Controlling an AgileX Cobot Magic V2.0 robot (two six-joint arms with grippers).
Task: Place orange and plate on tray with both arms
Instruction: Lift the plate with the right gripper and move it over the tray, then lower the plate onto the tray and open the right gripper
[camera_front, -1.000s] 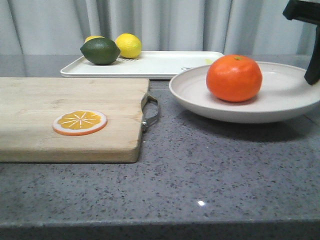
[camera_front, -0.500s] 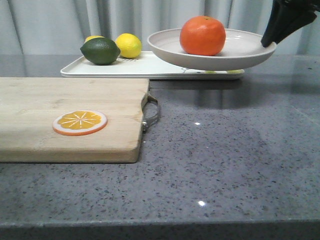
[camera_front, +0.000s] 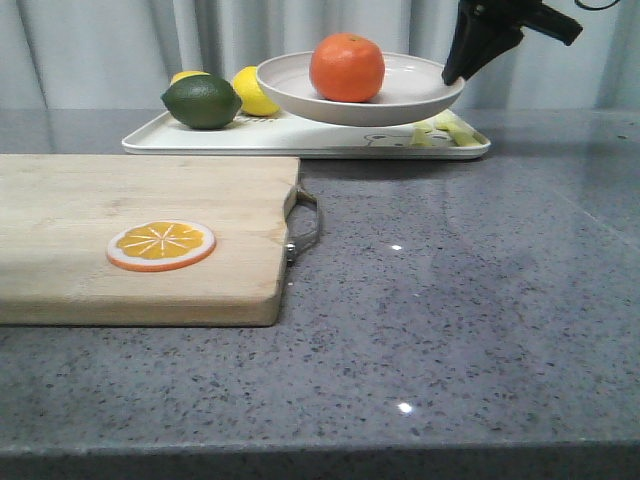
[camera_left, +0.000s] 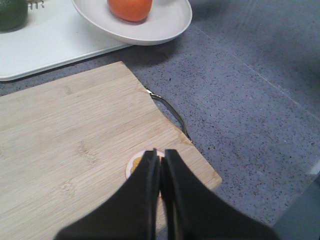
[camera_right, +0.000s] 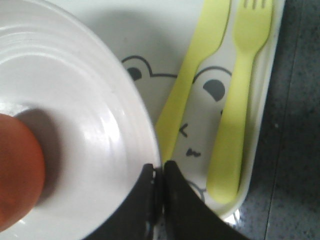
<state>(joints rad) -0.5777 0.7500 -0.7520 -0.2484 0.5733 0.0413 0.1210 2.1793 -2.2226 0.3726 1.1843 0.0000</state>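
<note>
While aloft: plate (camera_front: 400, 95) above tray (camera_front: 300, 135)

Orange slice (camera_front: 160, 245) on cutting board (camera_front: 90, 200); lime (camera_front: 201, 102), lemons (camera_front: 252, 90) behind; yellow fork (camera_right: 237, 100), knife (camera_right: 192, 80).

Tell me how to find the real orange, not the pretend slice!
Look past the wooden board to the white tray at the back of the table. Above it the right gripper holds a round plate by its rim, and the orange sits in that plate. It is a whole bright-orange ball, unlike the flat slice on the board, the yellow lemon or the dark green lime.
</note>
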